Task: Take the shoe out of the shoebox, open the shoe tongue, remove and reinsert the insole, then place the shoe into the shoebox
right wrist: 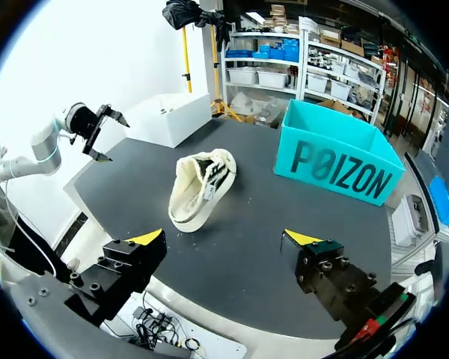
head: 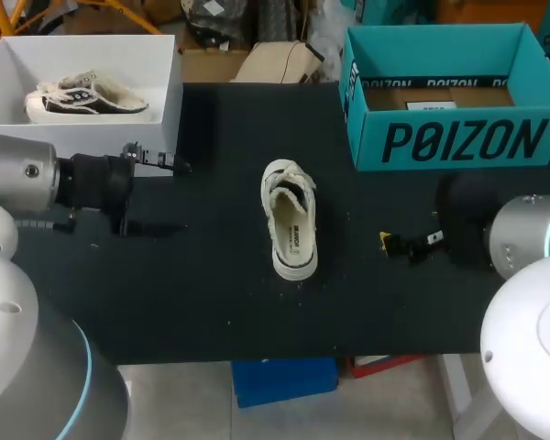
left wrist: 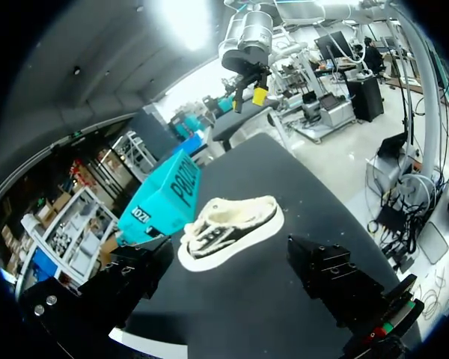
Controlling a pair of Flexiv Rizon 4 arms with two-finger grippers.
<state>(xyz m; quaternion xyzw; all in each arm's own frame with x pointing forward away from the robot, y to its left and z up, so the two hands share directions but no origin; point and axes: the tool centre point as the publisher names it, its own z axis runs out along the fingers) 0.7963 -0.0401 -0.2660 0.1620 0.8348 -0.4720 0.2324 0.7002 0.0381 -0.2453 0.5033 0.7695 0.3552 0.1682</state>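
A cream shoe (head: 291, 220) with fleece lining stands on the black table (head: 211, 293), outside both boxes, its heel toward the front edge and its insole showing. The left wrist view takes the shoe (left wrist: 232, 228) from the side. In the right wrist view the shoe (right wrist: 198, 187) lies beyond the fingers. The teal shoebox (head: 458, 142) stands open at the back right and looks empty. My left gripper (head: 156, 183) hovers open to the left of the shoe, apart from it. To the shoe's right my right gripper (head: 410, 243) hovers open, holding nothing.
A white box (head: 165, 92) at the back left holds a second cream shoe (head: 82, 96). The teal shoebox (right wrist: 337, 168) and the white box (right wrist: 168, 120) both stand along the table's far side. Bare table lies around the cream shoe.
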